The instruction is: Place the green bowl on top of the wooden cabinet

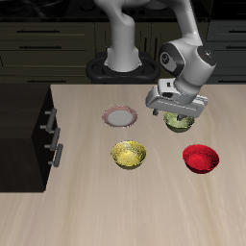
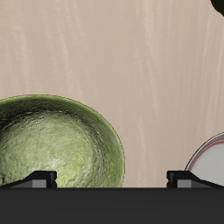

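The green bowl (image 1: pixel 179 122) stands on the light wooden table (image 1: pixel 144 211), partly hidden under my gripper (image 1: pixel 176 111). In the wrist view the green bowl (image 2: pixel 52 144) is olive with a pale speckled inside. My gripper (image 2: pixel 112 178) is open and empty, just above the bowl. One fingertip (image 2: pixel 31 179) is over the bowl's inside and the other over bare table, so the bowl's rim lies between them. The wooden cabinet (image 1: pixel 21 120) is a very dark box with silver handles at the table's side, far from the gripper.
A small white plate with a pink rim (image 1: pixel 120 116) lies close beside the green bowl and shows in the wrist view (image 2: pixel 210 157). A yellow patterned bowl (image 1: pixel 129 154) and a red bowl (image 1: pixel 202 157) stand nearer the table's front edge.
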Controlling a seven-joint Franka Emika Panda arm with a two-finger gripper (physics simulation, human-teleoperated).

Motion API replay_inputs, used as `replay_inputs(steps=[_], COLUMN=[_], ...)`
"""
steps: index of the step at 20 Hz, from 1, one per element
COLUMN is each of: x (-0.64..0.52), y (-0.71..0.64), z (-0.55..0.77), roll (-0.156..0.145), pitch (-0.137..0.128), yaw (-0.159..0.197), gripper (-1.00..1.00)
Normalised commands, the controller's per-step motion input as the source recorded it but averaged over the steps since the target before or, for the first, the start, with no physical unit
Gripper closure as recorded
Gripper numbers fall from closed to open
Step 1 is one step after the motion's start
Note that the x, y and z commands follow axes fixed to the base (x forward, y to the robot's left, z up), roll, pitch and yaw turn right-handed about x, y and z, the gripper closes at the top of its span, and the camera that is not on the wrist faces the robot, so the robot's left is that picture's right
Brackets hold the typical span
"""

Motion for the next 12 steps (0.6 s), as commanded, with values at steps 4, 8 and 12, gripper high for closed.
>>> replay_inputs(steps=[4,8,12], x=[0.01,0.04,0.02], y=[-0.08,-0.05,-0.01], z=[-0.04,-0.16,-0.03], roll=[0.003,0.104,-0.01], pitch=[0.021,0.077,-0.008], yaw=[-0.013,-0.107,0.006], gripper=[-1.0,1.0,1.0])
